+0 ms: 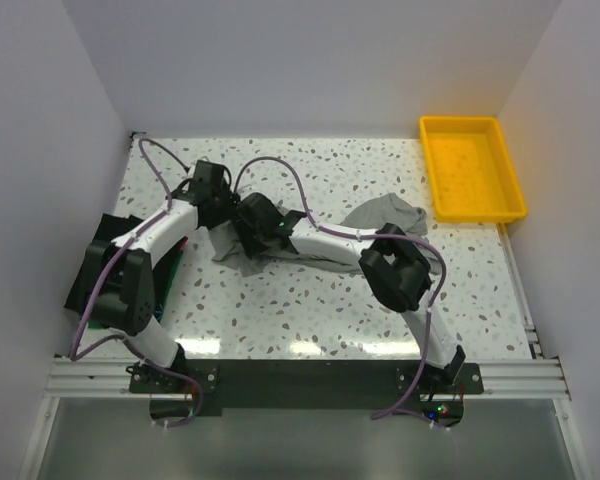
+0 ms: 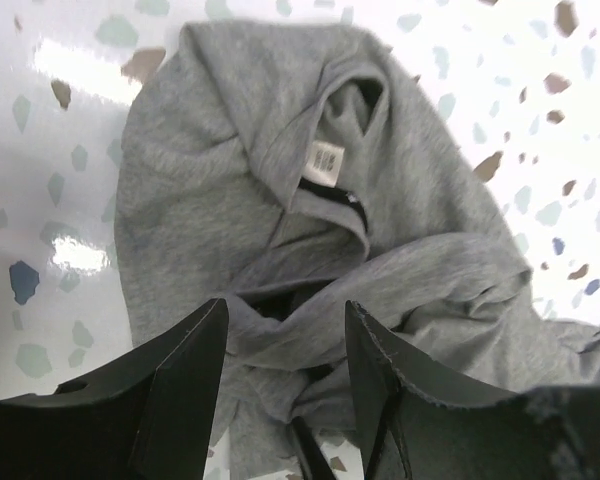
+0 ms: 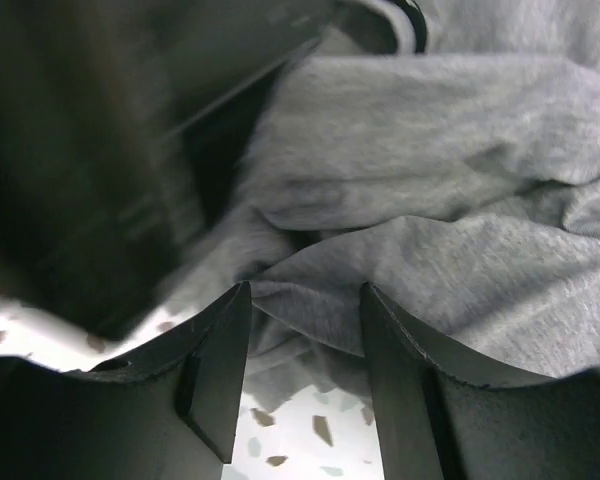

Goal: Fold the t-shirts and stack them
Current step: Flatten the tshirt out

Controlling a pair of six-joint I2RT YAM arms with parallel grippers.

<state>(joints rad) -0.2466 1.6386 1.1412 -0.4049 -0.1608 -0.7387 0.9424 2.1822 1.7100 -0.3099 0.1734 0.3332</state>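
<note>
The grey t-shirt [image 2: 230,200] lies crumpled in the middle of the bench [image 1: 310,310], not yet folded. In the top view its long axis runs from left to right, and the right arm is stretched over it along this axis, so a large part of the cloth is hidden.

Both pincers hang close together at the left end of the bundle. The left pincer [image 2: 285,345] is wide, with nothing clamped. The cloth lies directly in front of and under its tips, and the collar with the white neck label [image 2: 323,160] is straight ahead. The right pincer [image 3: 305,340] is also wide and holds nothing. A fold of the grey cloth reaches just between its tips.

The right end of the shirt is well apart from both pincers, so I judge that spreading it will need one of them to travel there. The folded black t-shirt [image 1: 95,270] rests at the left edge, under the left arm.
</note>
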